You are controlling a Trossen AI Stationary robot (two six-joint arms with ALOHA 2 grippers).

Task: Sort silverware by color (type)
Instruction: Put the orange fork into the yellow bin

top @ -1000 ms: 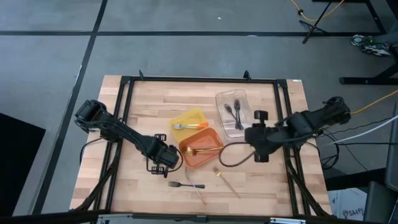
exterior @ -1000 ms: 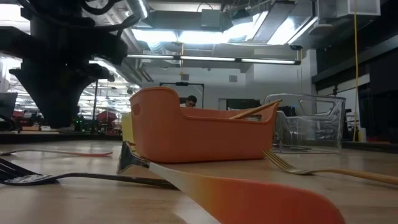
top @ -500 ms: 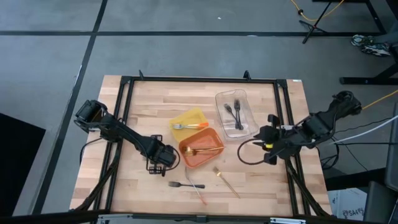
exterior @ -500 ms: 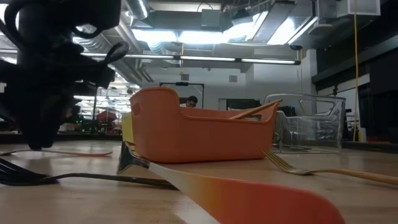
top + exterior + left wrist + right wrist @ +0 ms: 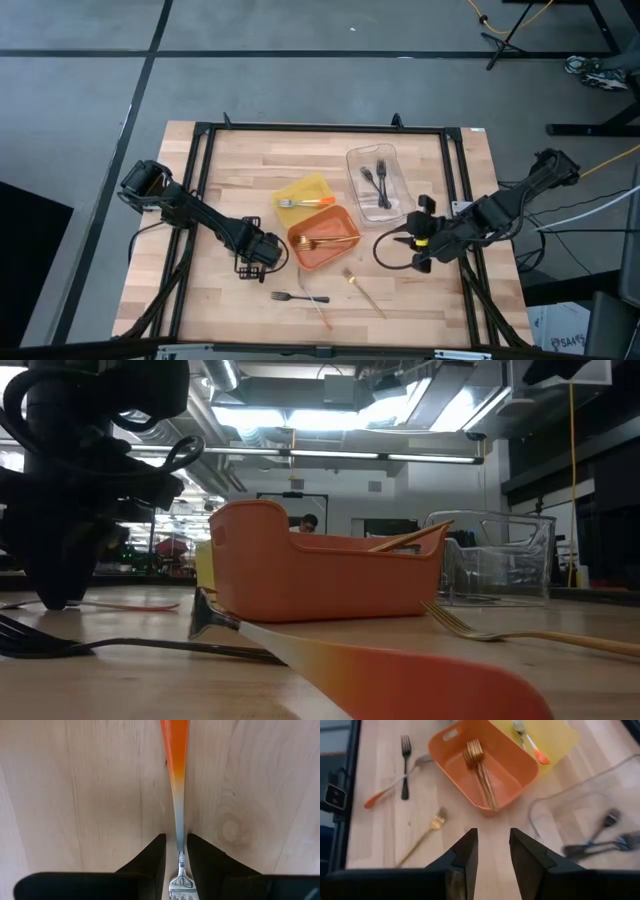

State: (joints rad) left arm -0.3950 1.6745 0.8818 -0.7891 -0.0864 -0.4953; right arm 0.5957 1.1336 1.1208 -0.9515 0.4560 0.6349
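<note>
**A:** High view first, from the left. Where is the left gripper (image 5: 177,837)?

**B:** It is low over the table (image 5: 230,160), just left of the orange tray (image 5: 312,257). Its wrist view shows an orange-handled fork (image 5: 178,820) lying flat on the wood, with its neck running between the two fingers (image 5: 150,862).

**A:** Pinched?

**B:** No. The gap is narrow, but a sliver of wood shows on each side of the neck.

**A:** And next along?

**B:** Near the front edge a black fork (image 5: 298,297) lies loose, with an orange-handled utensil (image 5: 320,310) crossing it. Behind them sits the yellow tray (image 5: 300,185), which holds a second orange fork (image 5: 308,202). The orange tray touches its corner and holds gold forks (image 5: 325,241).

**A:** Any gold outside it?

**B:** One gold fork (image 5: 365,292), on the table in front of the orange tray and to its right.

**A:** And further right?

**B:** There is a clear tray (image 5: 350,160) toward the back, with black forks (image 5: 375,180) in it. The right gripper (image 5: 492,835) hangs above the table to the right of the orange tray and in front of the clear one.

**A:** And its fingers?

**B:** They are a little apart, with only bare wood between them.
</note>
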